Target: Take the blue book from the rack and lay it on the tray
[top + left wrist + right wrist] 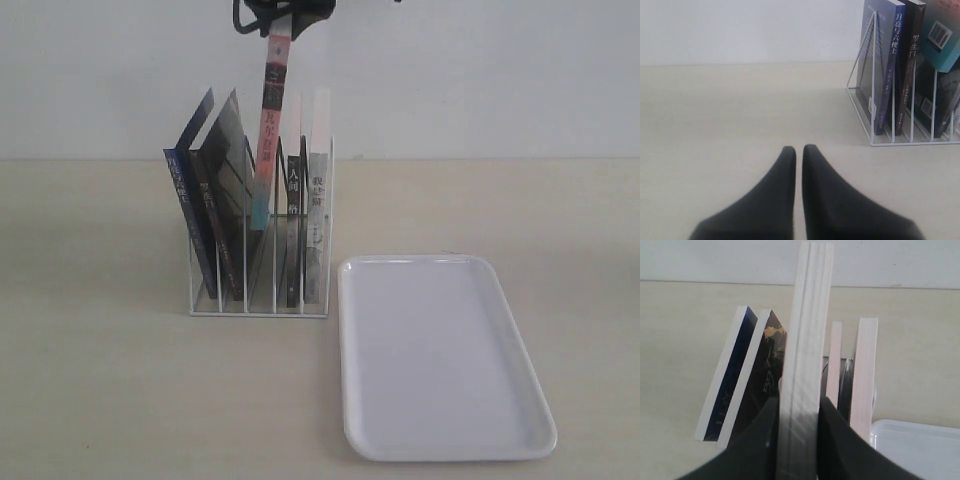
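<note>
Books stand in a small white wire rack on a pale table, with a flat white tray lying just right of the rack and a little nearer. The blue book sits in the rack's leftmost slot, its top leaning to the left, with its lower end on the rack floor. No gripper touches it. A black-spined book leans the same way just to its right.

The right gripper reaches down from the top of the exterior view. Its jaws are clamped on the upper end of the red-and-teal-spined book. That book is raised high above the others and slightly tilted, and its teal lower end hangs between the middle dividers, off the rack floor. Two more books, one slim and one pale-spined, stand upright in the right-hand slots.

In the right wrist view the dark fingers press both covers of the lifted book, page edges facing the camera.

The left gripper hovers over bare table to the left of the rack. Its jaws are drawn almost together with only a thin slit between them, and they hold nothing.
</note>
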`<state>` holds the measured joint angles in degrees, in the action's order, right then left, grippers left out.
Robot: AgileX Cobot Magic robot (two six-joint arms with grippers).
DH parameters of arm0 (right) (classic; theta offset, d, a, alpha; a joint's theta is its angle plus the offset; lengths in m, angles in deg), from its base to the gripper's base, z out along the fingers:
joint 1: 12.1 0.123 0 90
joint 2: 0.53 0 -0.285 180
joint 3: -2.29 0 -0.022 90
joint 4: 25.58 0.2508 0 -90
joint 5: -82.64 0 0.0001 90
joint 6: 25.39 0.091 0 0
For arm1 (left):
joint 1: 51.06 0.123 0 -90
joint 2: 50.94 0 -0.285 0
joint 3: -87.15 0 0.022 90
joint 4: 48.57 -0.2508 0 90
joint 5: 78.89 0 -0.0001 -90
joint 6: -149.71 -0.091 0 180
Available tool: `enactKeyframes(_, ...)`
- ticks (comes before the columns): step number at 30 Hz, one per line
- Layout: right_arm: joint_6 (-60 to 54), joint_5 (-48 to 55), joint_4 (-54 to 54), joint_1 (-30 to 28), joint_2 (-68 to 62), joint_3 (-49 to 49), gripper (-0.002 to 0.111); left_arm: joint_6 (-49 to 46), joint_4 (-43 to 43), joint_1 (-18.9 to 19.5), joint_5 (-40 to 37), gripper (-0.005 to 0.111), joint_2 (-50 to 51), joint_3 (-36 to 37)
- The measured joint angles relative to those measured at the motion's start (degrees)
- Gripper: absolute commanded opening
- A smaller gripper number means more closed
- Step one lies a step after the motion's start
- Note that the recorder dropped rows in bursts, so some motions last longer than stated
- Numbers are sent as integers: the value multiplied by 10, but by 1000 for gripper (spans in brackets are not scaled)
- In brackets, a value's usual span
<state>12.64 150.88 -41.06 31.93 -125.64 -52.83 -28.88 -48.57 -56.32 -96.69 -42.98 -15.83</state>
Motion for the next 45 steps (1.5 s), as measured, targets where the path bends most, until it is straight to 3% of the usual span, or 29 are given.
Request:
enactKeyframes(39,7,-18,-2,5,-102,0,1,0,0,0,0,4,0,0)
enactKeyframes(42,7,-18,-2,5,-102,0,20,0,0,0,0,4,0,0)
enactKeyframes(45,5,-22,-5,5,-102,0,51,0,0,0,0,4,0,0)
